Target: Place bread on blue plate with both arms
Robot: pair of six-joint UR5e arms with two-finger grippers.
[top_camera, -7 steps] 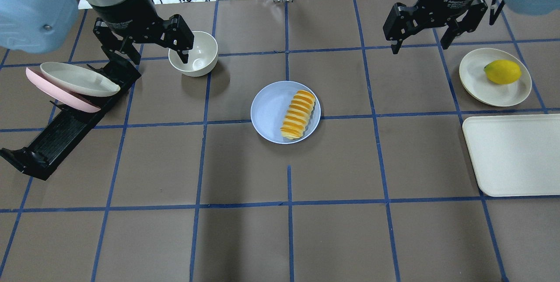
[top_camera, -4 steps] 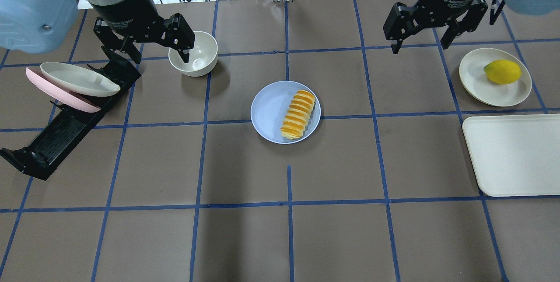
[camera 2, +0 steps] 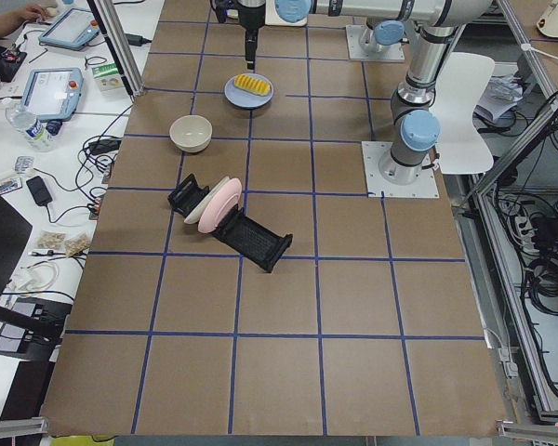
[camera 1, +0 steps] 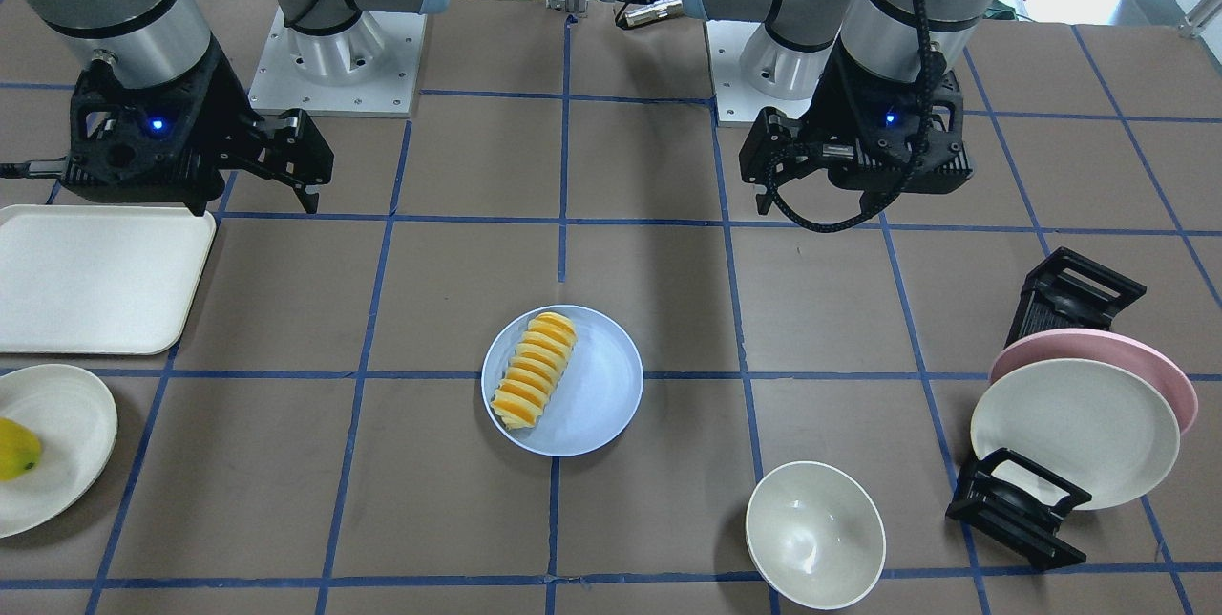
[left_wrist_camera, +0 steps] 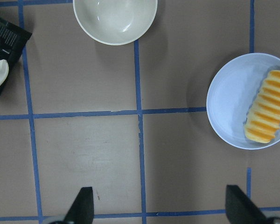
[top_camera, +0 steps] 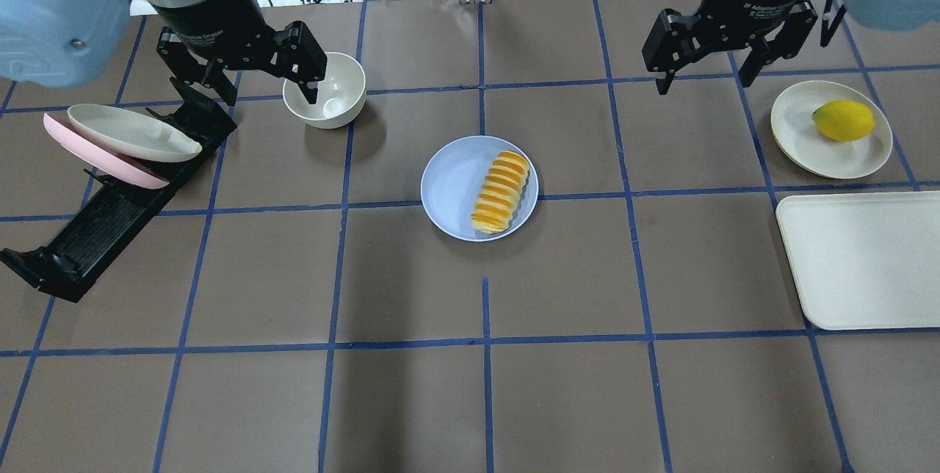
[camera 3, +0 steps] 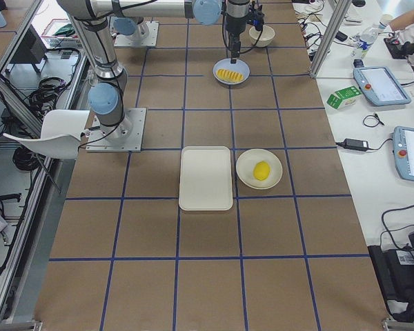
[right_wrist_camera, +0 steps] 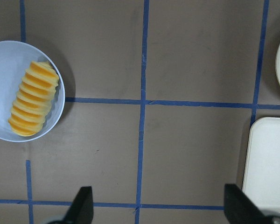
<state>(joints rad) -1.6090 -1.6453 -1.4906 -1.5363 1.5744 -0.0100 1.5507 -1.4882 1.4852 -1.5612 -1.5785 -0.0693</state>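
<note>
The bread (top_camera: pixel 501 192) lies on the right half of the blue plate (top_camera: pixel 452 179) at the table's middle; both also show in the front view, bread (camera 1: pixel 533 370) on plate (camera 1: pixel 597 395). My left gripper (top_camera: pixel 266 87) is open and empty, raised at the far left beside a white bowl. My right gripper (top_camera: pixel 705 80) is open and empty, raised at the far right. The left wrist view shows the bread (left_wrist_camera: pixel 268 113) on the plate (left_wrist_camera: pixel 226 100) well ahead of the open fingers. The right wrist view shows the bread (right_wrist_camera: pixel 33 99) at its left edge.
A white bowl (top_camera: pixel 325 89) stands ahead of my left gripper's fingers. A black rack (top_camera: pixel 95 230) holds a pink and a cream plate at the left. A cream plate (top_camera: pixel 800 128) with a lemon (top_camera: pixel 843 120) and a cream tray (top_camera: pixel 866 260) lie at the right.
Both grippers have shifted only very slightly and stay open. The bread and the blue plate have not moved.
</note>
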